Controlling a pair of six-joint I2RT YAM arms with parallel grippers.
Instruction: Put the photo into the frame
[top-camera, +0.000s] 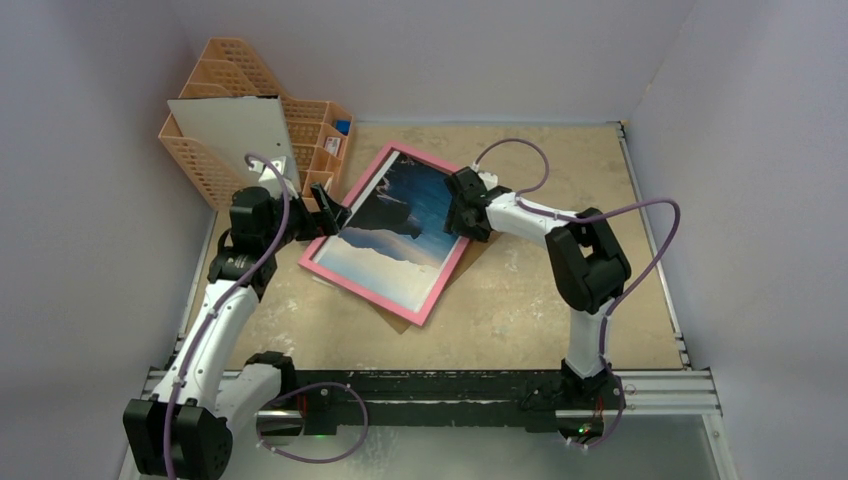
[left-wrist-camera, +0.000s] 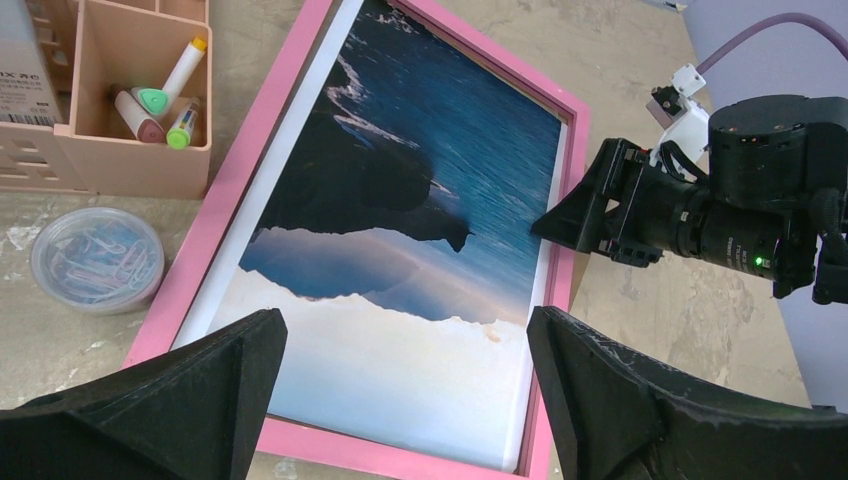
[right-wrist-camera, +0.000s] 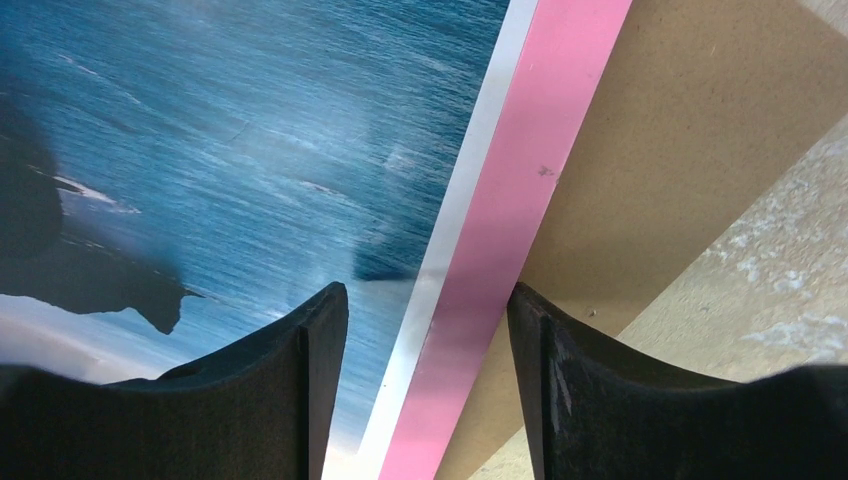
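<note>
Catching brown board (right-wrist-camera: 660, 170) — missed by the left wrist — we find frame (right-wrist-camera: 520, 220) and photo (right-wrist-camera: 250, 130) edges between parted jaws of the right gripper (right-wrist-camera: 427, 295).

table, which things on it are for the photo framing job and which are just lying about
for the job: photo, frame, brown board under the frame
lying about: orange file rack, highlighters, tub of paper clips

Glossy photo (right-wrist-camera: 220, 130), smooth pink frame (right-wrist-camera: 520, 200), matt brown board (right-wrist-camera: 680, 150), possibly fibreboard
</note>
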